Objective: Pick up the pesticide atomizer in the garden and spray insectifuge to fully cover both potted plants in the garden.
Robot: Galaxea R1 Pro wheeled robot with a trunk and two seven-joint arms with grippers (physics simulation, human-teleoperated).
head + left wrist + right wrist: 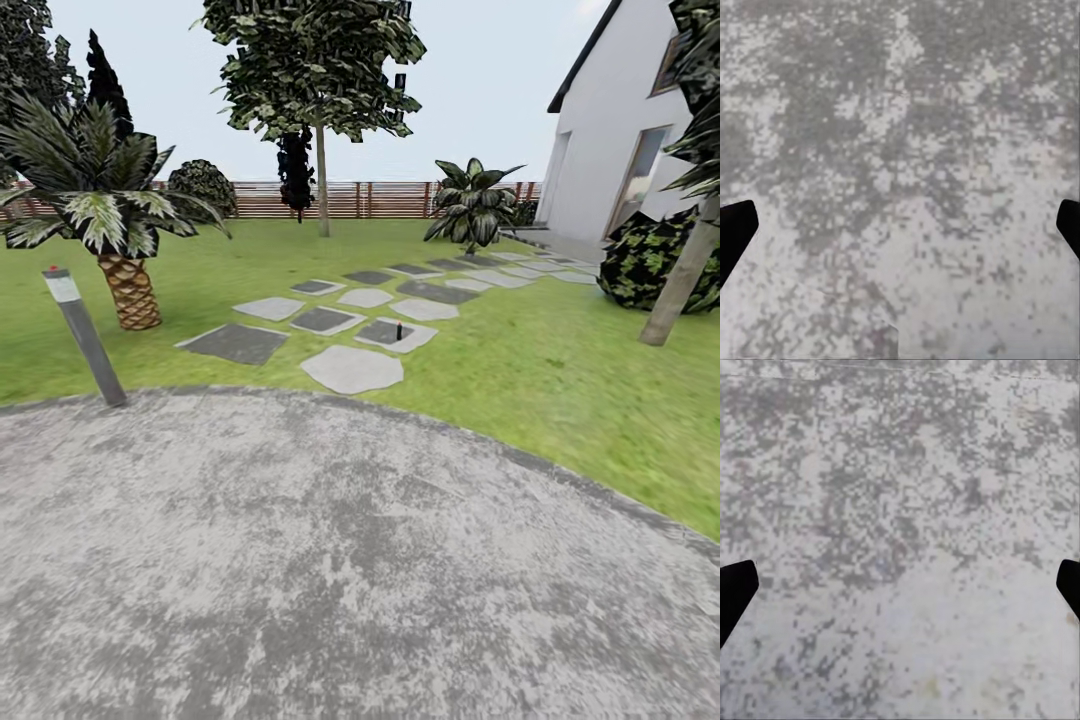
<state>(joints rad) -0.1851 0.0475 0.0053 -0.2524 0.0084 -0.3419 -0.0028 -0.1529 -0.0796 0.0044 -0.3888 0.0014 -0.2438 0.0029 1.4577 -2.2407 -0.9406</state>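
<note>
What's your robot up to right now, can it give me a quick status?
Both grippers open, empty, over the grey patio. Pesticide atomizer standing on a stepping stone ahead, untouched. Lawn and stones between; nothing blocking.

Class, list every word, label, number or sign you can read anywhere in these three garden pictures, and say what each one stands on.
None: no readable text in any view.
The small dark bottle standing on a stepping stone is too small to show any label.
The leaning path light post at the patio edge has a pale band near its top with no lettering.
The house wall and fence bear no signs.
Both wrist views show bare paving.
</note>
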